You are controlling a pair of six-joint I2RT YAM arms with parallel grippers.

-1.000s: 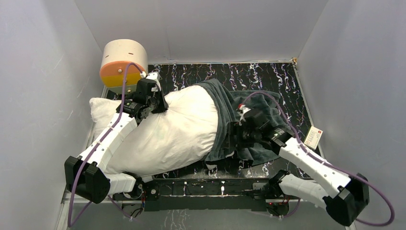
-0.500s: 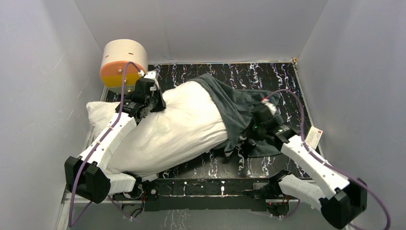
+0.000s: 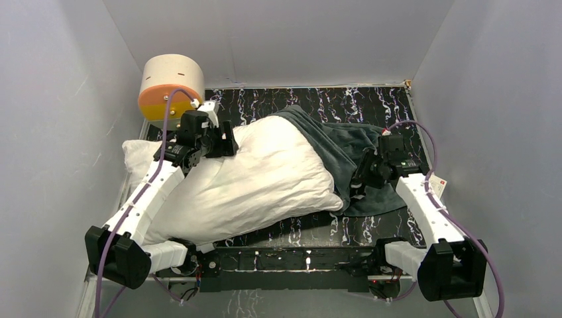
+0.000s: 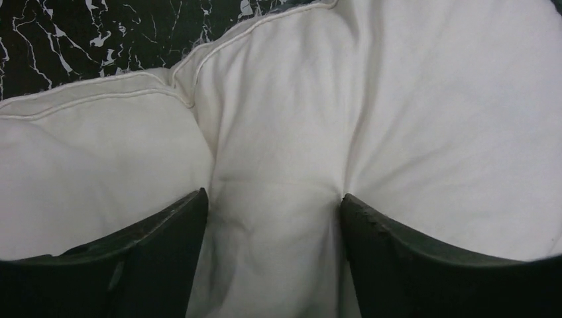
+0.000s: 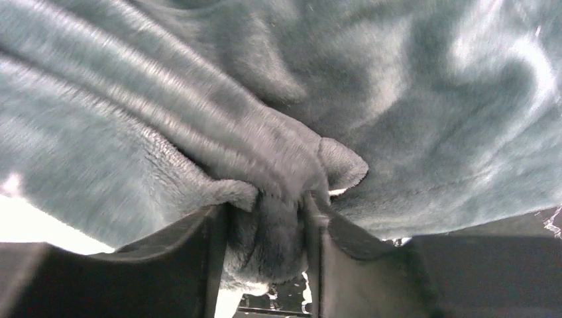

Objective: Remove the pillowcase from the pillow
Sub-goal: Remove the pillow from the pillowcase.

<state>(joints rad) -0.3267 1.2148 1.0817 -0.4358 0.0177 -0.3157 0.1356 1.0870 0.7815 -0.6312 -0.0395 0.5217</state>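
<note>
You see the black desk [image 3: 371,99] with white marble veins filling the middle of the top view, between grey walls. On it lies the large, plump white fabric pillow [image 3: 258,179]. It reaches from the left edge of the frame to a little right of the centre, and its lower right corner is bare and points to the lower right.

The soft plush pillowcase [image 3: 338,142] shows only its dark grey-green face. It is right of the centre of the top view. It lies over the upper right end of the pillow and spreads on the desk just beside it. How much of the pillow is under it you cannot tell.

The cream cylinder [image 3: 171,83] with an orange band stands at the upper left, at the far left corner of the desk.

Your left tool [image 4: 272,199] rests on the upper left part of the pillow. Its jaws stand wide apart, and a soft ridge of white fabric rises between them, not pinched.

Your right tool [image 5: 265,209] is at the right side, on the lower edge of the pillowcase. Its jaws are about half open and opening around a bunched fold of the grey-green plush.

A small white label [image 3: 434,187] with red print lies at the right edge of the desk, beside the right arm.
</note>
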